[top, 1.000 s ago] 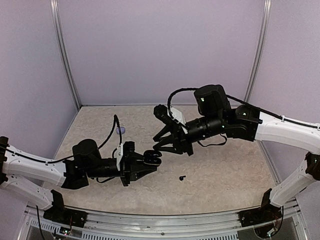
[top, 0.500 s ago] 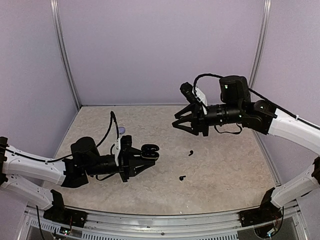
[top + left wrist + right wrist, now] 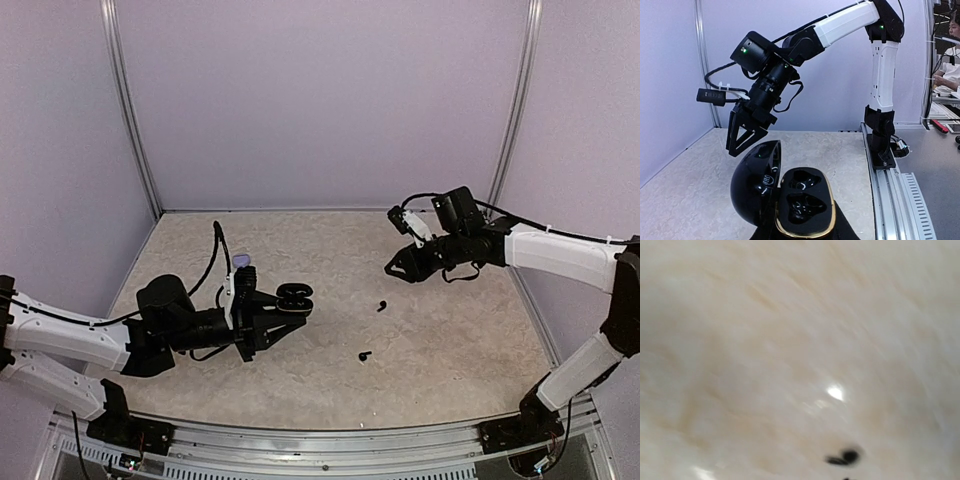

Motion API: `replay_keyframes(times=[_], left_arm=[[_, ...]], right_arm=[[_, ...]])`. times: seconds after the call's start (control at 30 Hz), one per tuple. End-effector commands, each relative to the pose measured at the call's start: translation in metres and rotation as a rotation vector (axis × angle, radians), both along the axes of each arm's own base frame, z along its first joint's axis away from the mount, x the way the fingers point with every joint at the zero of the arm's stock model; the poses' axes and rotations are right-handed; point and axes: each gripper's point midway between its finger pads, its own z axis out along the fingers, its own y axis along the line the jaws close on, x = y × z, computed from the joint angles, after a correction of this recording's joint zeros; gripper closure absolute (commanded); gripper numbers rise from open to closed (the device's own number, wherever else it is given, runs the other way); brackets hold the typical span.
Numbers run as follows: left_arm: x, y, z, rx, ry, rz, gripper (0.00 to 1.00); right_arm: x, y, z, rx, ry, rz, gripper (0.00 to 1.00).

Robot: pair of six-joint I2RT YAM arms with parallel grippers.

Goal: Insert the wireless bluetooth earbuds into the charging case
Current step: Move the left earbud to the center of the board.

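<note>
My right claw released, empty; nearest black earbud lies on counter at its 6 o'clock; my left claw clenched on open case.

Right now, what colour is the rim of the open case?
Gold rim on the black case; clearest in the left wrist view.

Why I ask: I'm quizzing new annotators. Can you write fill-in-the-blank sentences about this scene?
1. The left fingers grip a black charging case whose lid is ____.
2. ____ black earbuds lie loose on the table.
3. The right fingers hold ____.
Missing words: open; two; nothing.
</note>
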Motion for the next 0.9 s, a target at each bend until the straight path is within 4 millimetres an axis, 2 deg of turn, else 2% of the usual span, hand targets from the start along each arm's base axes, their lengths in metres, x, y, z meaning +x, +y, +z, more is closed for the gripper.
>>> replay_keyframes(times=[0.0,0.13,0.2,0.33,0.47,0.6,0.77,0.87], left_arm=[[0.004,0.005,0.005,-0.031,-0.008,0.026,1.0],[0.003,0.007,0.004,-0.03,-0.006,0.027,1.0],[0.003,0.008,0.003,-0.03,-0.007,0.031,1.0],[0.004,0.009,0.003,-0.03,-0.013,0.032,1.0],[0.004,0.009,0.002,-0.029,-0.013,0.035,1.0],[0.004,0.01,0.003,-0.032,-0.016,0.037,1.0],[0.004,0.01,0.001,-0.025,-0.018,0.041,1.0],[0.005,0.009,0.0,-0.022,-0.019,0.043,1.0]], right_arm=[[0.014,-0.018,-0.045,-0.116,0.093,-0.087,0.63],[0.022,-0.017,-0.076,-0.158,0.153,-0.105,0.61],[0.026,-0.013,-0.085,-0.152,0.168,-0.107,0.58],[0.039,-0.01,-0.103,-0.174,0.18,-0.137,0.48],[0.046,-0.004,-0.112,-0.185,0.185,-0.142,0.41],[0.05,0.0,-0.121,-0.242,0.172,-0.148,0.4],[0.046,0.009,-0.129,-0.304,0.157,-0.124,0.36],[0.044,0.007,-0.136,-0.354,0.151,-0.131,0.36]])
